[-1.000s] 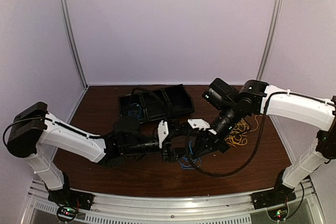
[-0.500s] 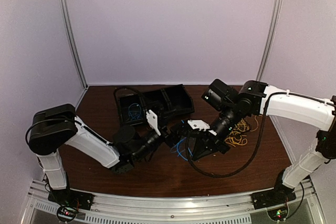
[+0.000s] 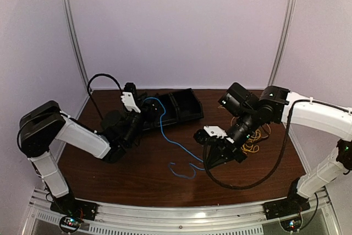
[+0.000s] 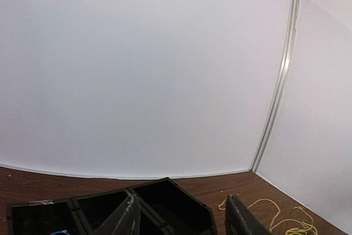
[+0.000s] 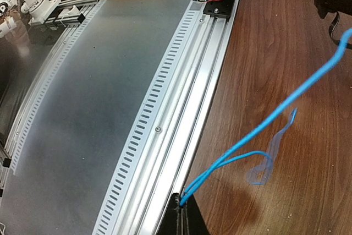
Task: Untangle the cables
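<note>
A blue cable (image 3: 166,136) stretches in one long strand from the black tray (image 3: 184,107) down to my right gripper (image 3: 208,160). A loose blue end hangs in the air below it. In the right wrist view the right gripper (image 5: 183,205) is shut on the blue cable (image 5: 264,130), two strands leaving the tips. My left gripper (image 3: 141,104) is raised over the tray's left end. In the left wrist view its fingers (image 4: 124,221) stand wide apart with nothing between them. Yellow cables (image 3: 252,140) lie under the right arm. No grey cable shows.
The black tray (image 4: 165,182) has several compartments; a bit of blue shows in its left one. Yellow cable loops (image 4: 291,221) lie right of it. The aluminium rail (image 5: 181,92) runs along the table's near edge. White walls enclose the back and sides.
My left gripper has swung back and left from the table's middle to the tray, and the blue cable has been drawn out long. My right gripper has kept hold, shifting slightly toward the front.
</note>
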`<action>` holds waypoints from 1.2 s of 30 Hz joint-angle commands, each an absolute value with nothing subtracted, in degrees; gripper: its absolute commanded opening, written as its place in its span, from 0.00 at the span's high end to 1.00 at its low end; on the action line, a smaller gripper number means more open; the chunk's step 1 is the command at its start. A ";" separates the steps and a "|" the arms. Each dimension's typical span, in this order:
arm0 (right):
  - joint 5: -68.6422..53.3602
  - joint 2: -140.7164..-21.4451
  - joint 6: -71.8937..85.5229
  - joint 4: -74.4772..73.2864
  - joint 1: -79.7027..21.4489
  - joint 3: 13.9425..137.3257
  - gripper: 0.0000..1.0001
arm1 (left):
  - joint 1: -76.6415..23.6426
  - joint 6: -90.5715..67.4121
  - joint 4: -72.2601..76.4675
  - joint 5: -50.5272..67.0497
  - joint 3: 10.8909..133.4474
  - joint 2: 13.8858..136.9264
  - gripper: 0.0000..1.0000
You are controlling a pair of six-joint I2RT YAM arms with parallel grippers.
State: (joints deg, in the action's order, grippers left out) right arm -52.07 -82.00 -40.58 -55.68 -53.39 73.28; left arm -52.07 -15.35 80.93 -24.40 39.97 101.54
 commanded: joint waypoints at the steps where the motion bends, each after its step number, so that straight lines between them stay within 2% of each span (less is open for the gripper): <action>1: -52.64 -78.23 -41.22 -56.53 -53.60 72.11 1.00 | -45.15 -15.81 73.79 -23.34 37.62 96.22 0.48; 8: -53.29 -79.88 -40.62 -56.57 -51.89 76.69 1.00 | -43.02 -9.48 61.65 -21.79 39.17 90.85 0.47; 11: -49.86 -81.66 -38.33 -54.63 -51.69 80.78 1.00 | -42.34 -10.42 54.86 -25.58 39.50 89.01 0.40; 13: -48.59 -83.60 -38.84 -55.33 -51.37 84.92 1.00 | -40.82 -14.86 44.91 -28.46 41.63 88.96 0.30; 15: -48.15 -85.46 -39.19 -56.18 -51.12 89.71 1.00 | -39.09 -19.95 34.51 -31.21 42.83 88.79 0.28; 16: -47.46 -86.25 -38.64 -55.73 -51.15 91.75 1.00 | -38.72 -20.41 34.11 -30.74 41.49 87.89 0.27; 20: -42.21 -90.42 -36.63 -51.81 -51.15 97.37 1.00 | -38.67 -21.70 38.87 -27.80 33.92 81.52 0.27; 29: -34.71 -103.57 -31.93 -39.67 -50.71 107.08 1.00 | -38.67 -31.64 24.37 -29.47 25.32 59.73 0.28; 36: -31.42 -113.61 -31.11 -30.72 -50.54 116.01 1.00 | -38.67 -32.69 13.12 -29.98 21.33 45.69 0.28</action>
